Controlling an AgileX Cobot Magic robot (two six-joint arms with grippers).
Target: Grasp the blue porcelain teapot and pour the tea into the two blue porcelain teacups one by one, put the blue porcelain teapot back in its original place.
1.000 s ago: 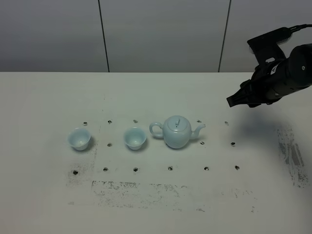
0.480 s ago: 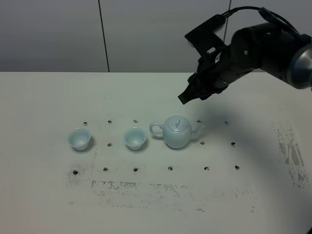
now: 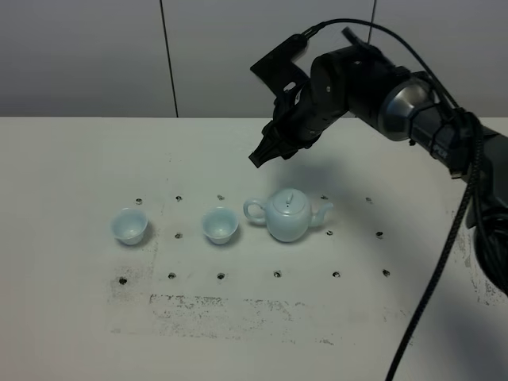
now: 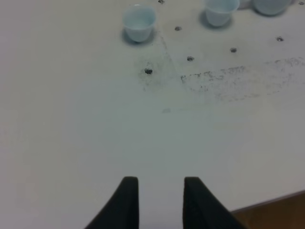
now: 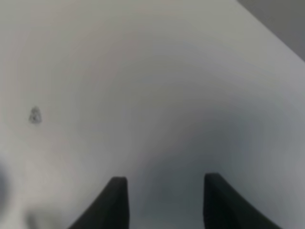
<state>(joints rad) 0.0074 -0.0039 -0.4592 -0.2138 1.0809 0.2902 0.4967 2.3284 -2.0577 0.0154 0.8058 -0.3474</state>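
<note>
The right gripper (image 3: pixel 263 155) had swung across; its jaws stood parted and empty, with the blue porcelain teapot (image 3: pixel 287 216) below them, untouched, evidently lining up for a grasp. The left gripper (image 4: pixel 161 200) was parted, idle.

Teapot (image 3: pixel 289 216), first teacup (image 3: pixel 129 225), second teacup (image 3: pixel 220 225): same pale sky-blue glaze, plain. Desk (image 3: pixel 79 159): off-white, rows of small dark dots (image 3: pixel 277 274), grey-black speckled scuffs (image 3: pixel 222 305). Right end effector (image 3: pixel 258 159): black. Left end effector (image 4: pixel 161 191): black. Right arm (image 3: pixel 349 75): black, one silvery band. Wall (image 3: pixel 79 55): grey, dark vertical seams
</note>
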